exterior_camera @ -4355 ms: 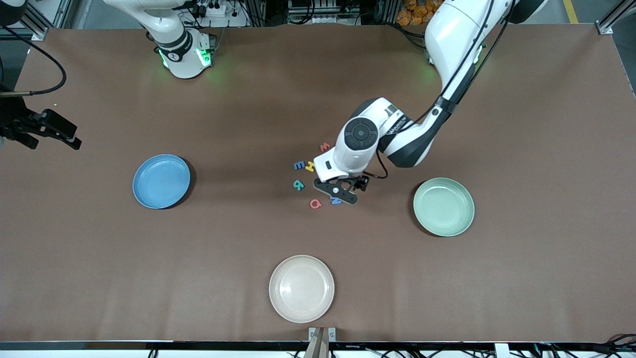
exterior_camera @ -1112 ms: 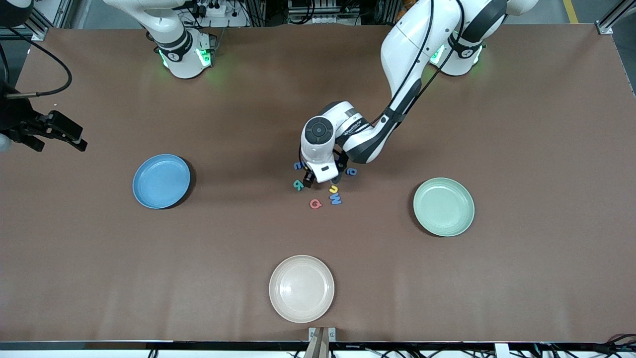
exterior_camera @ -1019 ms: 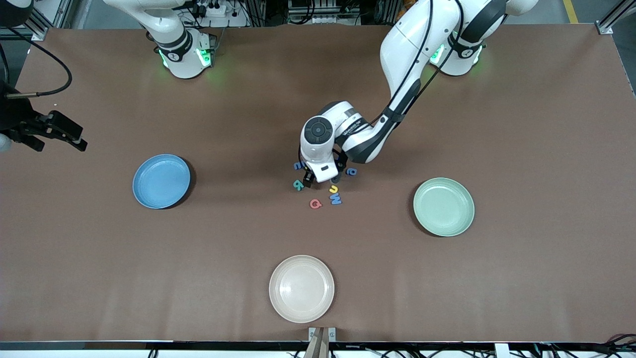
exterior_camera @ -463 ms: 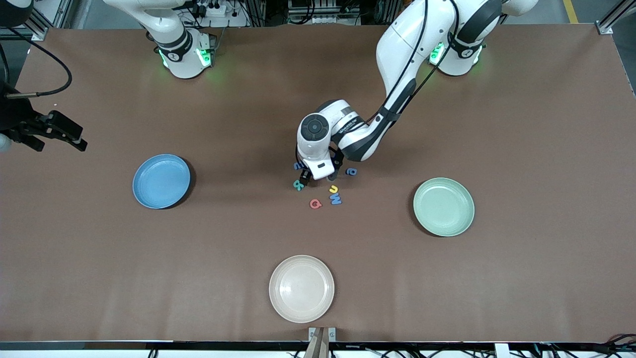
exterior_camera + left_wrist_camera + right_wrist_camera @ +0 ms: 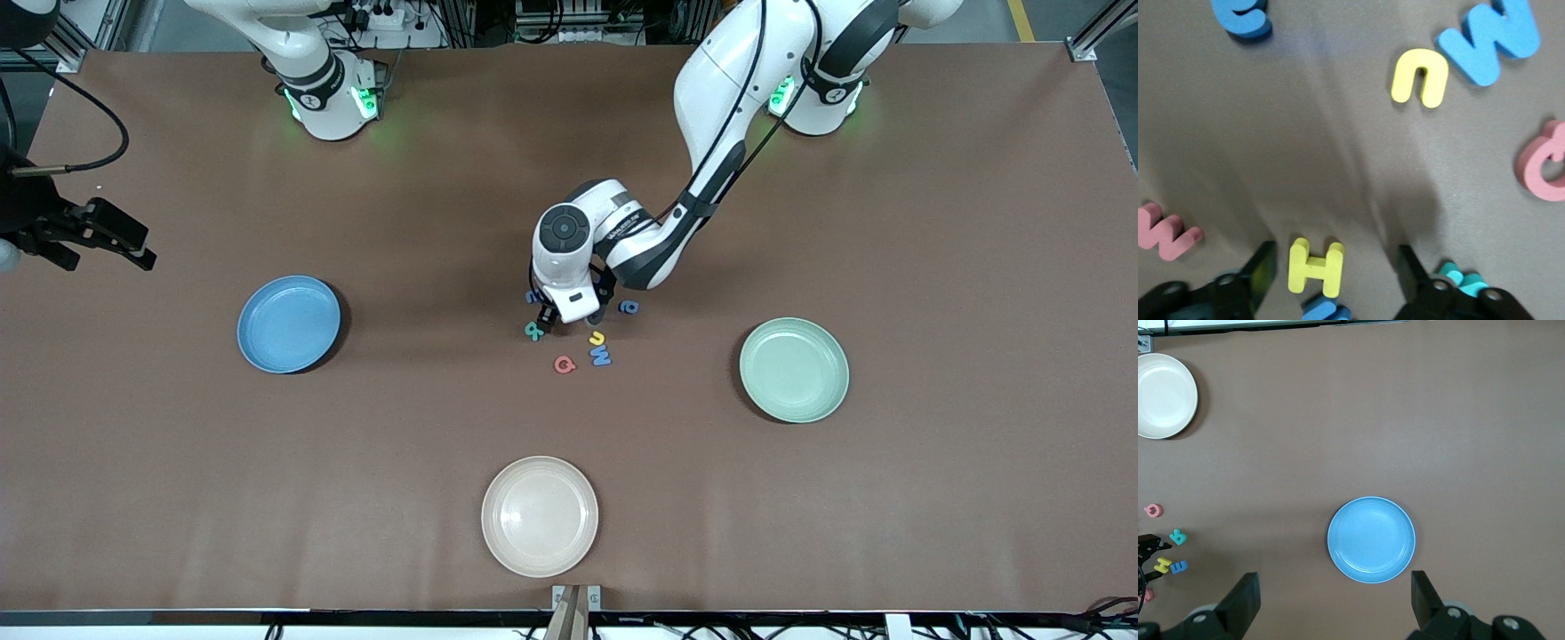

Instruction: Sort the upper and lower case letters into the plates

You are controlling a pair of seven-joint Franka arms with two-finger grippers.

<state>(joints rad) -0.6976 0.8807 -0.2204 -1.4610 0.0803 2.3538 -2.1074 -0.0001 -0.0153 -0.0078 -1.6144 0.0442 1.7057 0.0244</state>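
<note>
yellow H point(image 5: 1315, 267) | landmark, on the table | yellow u point(image 5: 1420, 77) and blue W point(image 5: 1489, 41) | side by side, well apart from the H | pink w point(image 5: 1166, 231) | near the H | blue e point(image 5: 1241, 15) | well apart from the H

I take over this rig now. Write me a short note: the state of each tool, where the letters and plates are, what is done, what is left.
Left tool: down at the letter cluster mid-table, fingers either side of the yellow H, apart from it; nothing held.
Right tool: open, empty, waiting high over the blue plate at the right arm's end.
Letters: all on the table mid-way between the plates, among them yellow u, blue W and red Q.
Mint plate: toward the left arm's end.
Done: nothing; all three plates hold no letters.
Left: sort every letter.
</note>
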